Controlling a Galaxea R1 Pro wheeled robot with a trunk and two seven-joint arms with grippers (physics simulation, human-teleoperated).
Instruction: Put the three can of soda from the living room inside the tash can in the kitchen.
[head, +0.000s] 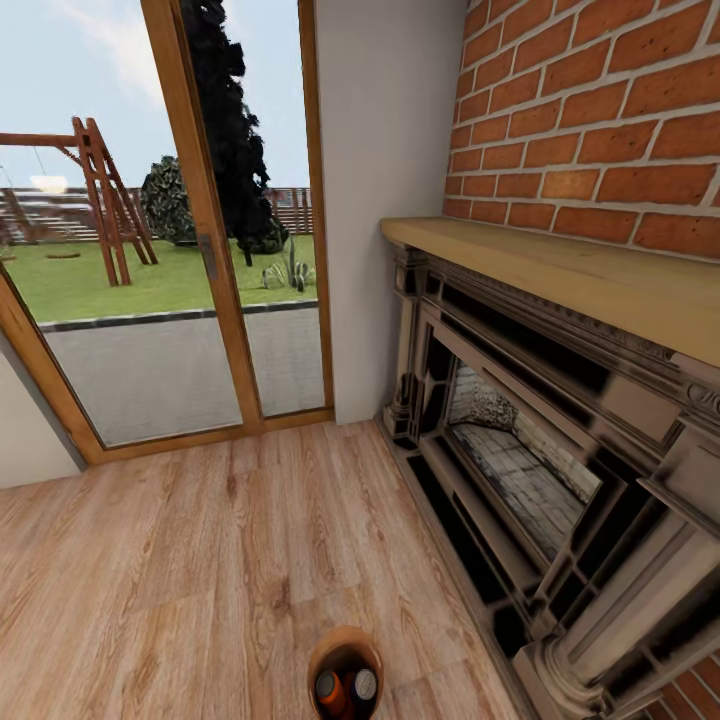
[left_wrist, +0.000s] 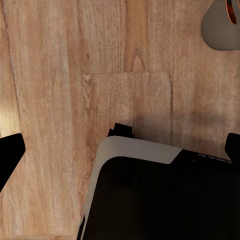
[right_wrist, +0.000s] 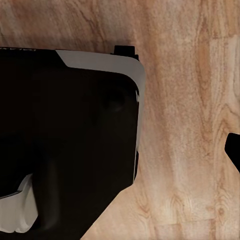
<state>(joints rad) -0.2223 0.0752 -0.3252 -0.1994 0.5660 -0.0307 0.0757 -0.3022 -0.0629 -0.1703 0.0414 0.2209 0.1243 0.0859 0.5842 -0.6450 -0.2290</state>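
Wooden floor (head: 200, 560); bin (head: 345, 672) holds cans (head: 345, 688), fireplace (head: 540, 470) beside; claw states unclear.

base shell (left_wrist: 150, 200): big glossy black body, rounded corners
shell trim (left_wrist: 135, 147): light grey band along the black edge, curved at the corners
small block (left_wrist: 121, 130): black, boxy, pokes out past the grey trim
marking (left_wrist: 212, 156): faint small lettering on black, unreadable
lower part (right_wrist: 15, 212): pale grey rounded piece against the black
finger tip (left_wrist: 10, 152): plain matte black, blunt
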